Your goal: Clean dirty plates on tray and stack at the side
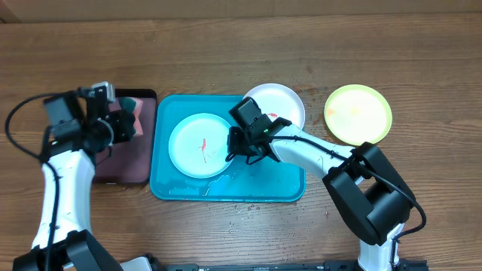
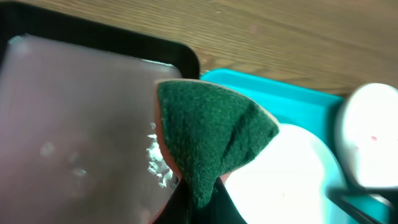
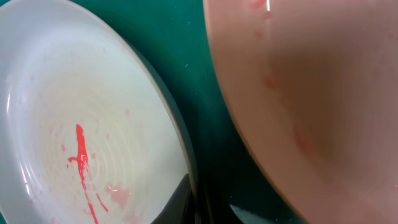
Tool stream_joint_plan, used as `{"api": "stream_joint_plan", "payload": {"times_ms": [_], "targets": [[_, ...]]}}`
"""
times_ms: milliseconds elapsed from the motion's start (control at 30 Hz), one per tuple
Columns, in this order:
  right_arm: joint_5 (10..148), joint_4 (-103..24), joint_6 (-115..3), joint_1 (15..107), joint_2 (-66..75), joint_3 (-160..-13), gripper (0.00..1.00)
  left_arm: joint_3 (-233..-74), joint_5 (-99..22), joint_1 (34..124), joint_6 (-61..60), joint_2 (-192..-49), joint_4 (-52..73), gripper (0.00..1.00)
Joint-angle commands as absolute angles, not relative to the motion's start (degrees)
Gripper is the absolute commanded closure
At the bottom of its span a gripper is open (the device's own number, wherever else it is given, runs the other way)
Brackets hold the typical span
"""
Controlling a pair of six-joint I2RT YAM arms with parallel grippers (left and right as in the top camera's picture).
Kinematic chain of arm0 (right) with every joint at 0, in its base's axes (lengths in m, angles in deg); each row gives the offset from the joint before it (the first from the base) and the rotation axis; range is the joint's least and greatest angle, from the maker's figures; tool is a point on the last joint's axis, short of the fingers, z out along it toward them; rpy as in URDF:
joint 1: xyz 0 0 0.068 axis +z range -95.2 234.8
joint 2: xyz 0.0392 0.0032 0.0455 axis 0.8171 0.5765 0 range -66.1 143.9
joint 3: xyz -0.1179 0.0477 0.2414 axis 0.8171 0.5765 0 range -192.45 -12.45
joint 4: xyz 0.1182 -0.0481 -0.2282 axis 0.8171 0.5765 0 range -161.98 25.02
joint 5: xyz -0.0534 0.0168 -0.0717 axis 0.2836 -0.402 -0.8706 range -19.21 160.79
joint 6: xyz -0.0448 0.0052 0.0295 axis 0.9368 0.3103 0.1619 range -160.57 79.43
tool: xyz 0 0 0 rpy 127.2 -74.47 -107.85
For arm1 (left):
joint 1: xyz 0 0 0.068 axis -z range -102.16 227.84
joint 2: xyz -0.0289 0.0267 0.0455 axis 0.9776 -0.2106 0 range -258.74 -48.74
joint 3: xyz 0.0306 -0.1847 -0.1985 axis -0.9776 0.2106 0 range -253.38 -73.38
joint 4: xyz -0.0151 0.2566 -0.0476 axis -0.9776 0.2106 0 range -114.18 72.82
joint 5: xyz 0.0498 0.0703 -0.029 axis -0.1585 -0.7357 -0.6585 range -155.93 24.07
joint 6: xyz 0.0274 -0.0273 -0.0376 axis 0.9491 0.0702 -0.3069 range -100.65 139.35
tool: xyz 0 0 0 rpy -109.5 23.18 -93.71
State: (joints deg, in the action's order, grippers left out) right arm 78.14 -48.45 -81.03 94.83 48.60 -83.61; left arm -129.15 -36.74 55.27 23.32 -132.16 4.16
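The light blue plate (image 1: pixel 199 144) lies on the left half of the turquoise tray (image 1: pixel 279 188) with a red smear at its middle; the smear is clear in the right wrist view (image 3: pixel 81 124). My right gripper (image 1: pixel 232 147) (image 3: pixel 196 202) is shut on this plate's right rim. The white plate (image 1: pixel 282 102) with red spots rests at the tray's back right corner and fills the right of the right wrist view (image 3: pixel 323 93). The yellow-green plate (image 1: pixel 358 113) lies on the table to the right. My left gripper (image 1: pixel 113 128) (image 2: pixel 202 199) is shut on a green sponge (image 2: pixel 211 134).
A black-rimmed pinkish tray (image 1: pixel 124 165) (image 2: pixel 74 124) sits left of the turquoise tray, wet, under the sponge. Water drops lie on the table in front of the turquoise tray (image 1: pixel 245 209). The right arm reaches across the tray's right half.
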Motion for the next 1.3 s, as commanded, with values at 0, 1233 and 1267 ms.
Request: {"api": "stream_joint_plan", "payload": {"times_ms": [0,1233,1267], "targets": [[77.2,-48.9,-80.6,95.1,46.5,-84.1,0.94,-129.8,-20.5,49.9,30.9,-131.3,6.3,0.96],[77.2,-49.3,-80.7,95.1,46.5,-84.1,0.95,-129.8,-23.5,46.4,35.9,-131.4,10.5,0.96],[77.2,-49.3,-80.7,95.1,46.5,-84.1,0.95,-129.8,-29.3,47.8,33.5,-131.6,10.4,0.96]]}}
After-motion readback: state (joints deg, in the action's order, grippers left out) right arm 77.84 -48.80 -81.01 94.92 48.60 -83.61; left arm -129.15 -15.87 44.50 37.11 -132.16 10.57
